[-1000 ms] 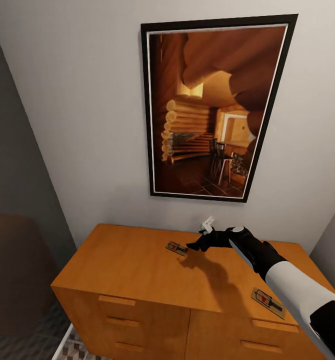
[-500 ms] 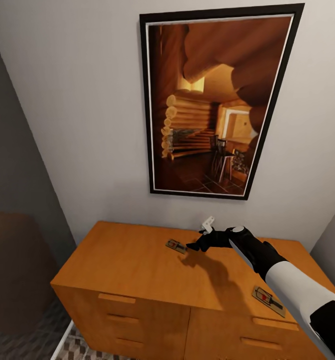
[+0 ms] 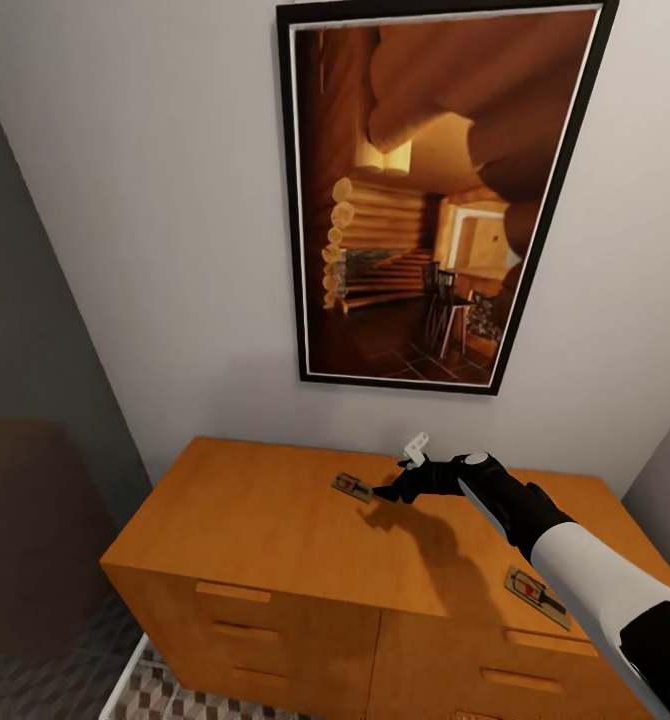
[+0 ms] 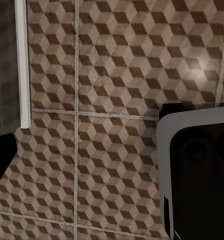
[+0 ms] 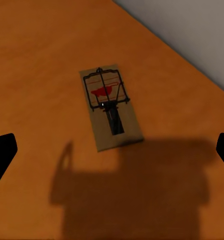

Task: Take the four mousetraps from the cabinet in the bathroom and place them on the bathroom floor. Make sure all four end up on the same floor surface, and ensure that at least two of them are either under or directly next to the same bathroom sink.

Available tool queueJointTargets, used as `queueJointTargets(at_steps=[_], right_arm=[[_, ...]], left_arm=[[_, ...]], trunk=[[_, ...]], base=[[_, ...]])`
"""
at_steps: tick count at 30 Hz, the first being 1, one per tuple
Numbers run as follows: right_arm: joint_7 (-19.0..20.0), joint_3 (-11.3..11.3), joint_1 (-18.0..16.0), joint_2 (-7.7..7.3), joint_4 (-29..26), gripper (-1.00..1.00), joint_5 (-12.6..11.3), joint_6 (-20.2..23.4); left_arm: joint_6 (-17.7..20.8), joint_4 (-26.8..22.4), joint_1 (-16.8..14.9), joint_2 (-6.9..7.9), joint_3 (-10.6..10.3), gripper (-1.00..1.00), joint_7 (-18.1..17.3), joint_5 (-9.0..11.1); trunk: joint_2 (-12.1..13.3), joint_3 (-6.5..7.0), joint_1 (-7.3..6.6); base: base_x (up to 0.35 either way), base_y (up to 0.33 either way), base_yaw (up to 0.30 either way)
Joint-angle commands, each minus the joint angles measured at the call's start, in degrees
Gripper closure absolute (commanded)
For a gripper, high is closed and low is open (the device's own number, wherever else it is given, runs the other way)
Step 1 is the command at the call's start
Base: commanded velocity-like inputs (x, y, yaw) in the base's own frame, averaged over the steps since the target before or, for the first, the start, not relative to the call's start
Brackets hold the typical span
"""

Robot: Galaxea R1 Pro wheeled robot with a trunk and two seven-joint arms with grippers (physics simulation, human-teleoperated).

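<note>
Head camera has tilted down since a second ago; the black right gripper [image 3: 390, 491] has not shifted, hovering over the orange-brown wooden cabinet [image 3: 265, 520] top
Fingers spread wide, holding nothing, tips just beside one small flat brown wooden mousetrap [image 3: 353, 487] [image 5: 109, 106] with dark wire and red spot; second mousetrap [image 3: 537, 597] lies near the front right edge. Left gripper: state cannot be told; cube-patterned tiled bathroom floor [image 4: 101, 75] below it

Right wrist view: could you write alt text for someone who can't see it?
A small wooden mousetrap with dark wire and a red spot lies flat on the orange-brown cabinet top, between the right gripper's two dark, spread fingertips at the picture's edges. The gripper's shadow falls beside the trap, and pale wall shows in one corner.
</note>
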Motion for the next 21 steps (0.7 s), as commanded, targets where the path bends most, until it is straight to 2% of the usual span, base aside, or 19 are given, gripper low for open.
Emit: queueJointTargets(at_steps=[1, 8, 21], right_arm=[[-0.1, 0.3, -0.1, -0.07, -0.1, -1.00, -0.6, 0.5], [-0.1, 0.3, -0.1, -0.07, -0.1, -1.00, -0.6, 0.5], [-0.1, 0.3, -0.1, -0.07, -0.1, -1.00, -0.6, 0.5]], left_arm=[[-0.3, 0.2, -0.1, -0.04, -0.5, -1.00, -0.1, 0.4], [-0.3, 0.2, -0.1, -0.04, -0.5, -1.00, -0.1, 0.4], [-0.3, 0.2, -0.1, -0.13, -0.5, -1.00, -0.1, 0.3]], trunk=[[-0.1, -0.22, 0.03], [-0.1, -0.78, 0.03], [-0.1, -0.87, 0.03]], base=[[0.000, 0.000, 0.000], [0.000, 0.000, 0.000], [0.000, 0.000, 0.000]])
